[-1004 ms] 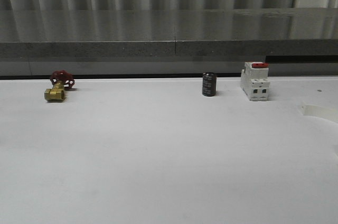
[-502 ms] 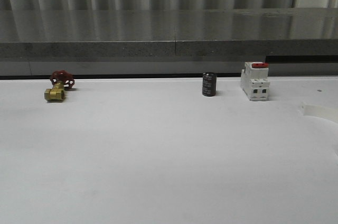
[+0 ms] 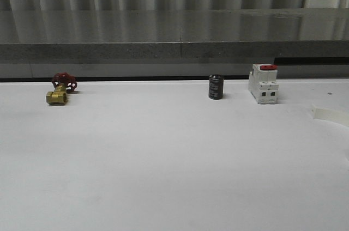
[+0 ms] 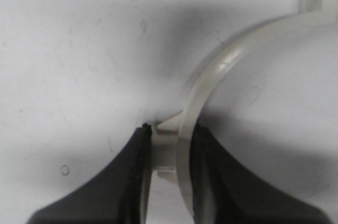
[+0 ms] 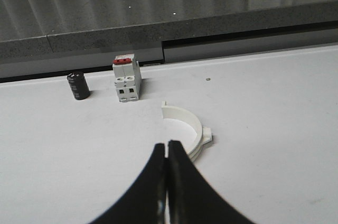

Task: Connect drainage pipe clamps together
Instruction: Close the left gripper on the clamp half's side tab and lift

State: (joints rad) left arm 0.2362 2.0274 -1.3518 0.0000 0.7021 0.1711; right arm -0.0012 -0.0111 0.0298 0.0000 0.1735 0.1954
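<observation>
In the left wrist view my left gripper (image 4: 169, 140) is shut on one white drainage pipe clamp (image 4: 232, 55). Its black fingers (image 4: 134, 166) pinch the curved band and a side tab, and the arc runs away over the white table to an end flange. The other drainage pipe clamp (image 5: 191, 118) lies flat on the table just beyond my right gripper (image 5: 167, 145), which is shut with nothing between its fingers. In the front view this clamp (image 3: 330, 114) shows at the right edge.
A white circuit breaker with a red switch (image 3: 263, 83) (image 5: 127, 80) and a black cylinder (image 3: 216, 87) (image 5: 78, 85) stand at the back right. A brass valve with a red handle (image 3: 60, 90) sits at the back left. A grey ledge (image 3: 180, 51) borders the table's far side.
In the front view the white clamp at the right edge has not moved. The other objects have not moved.
</observation>
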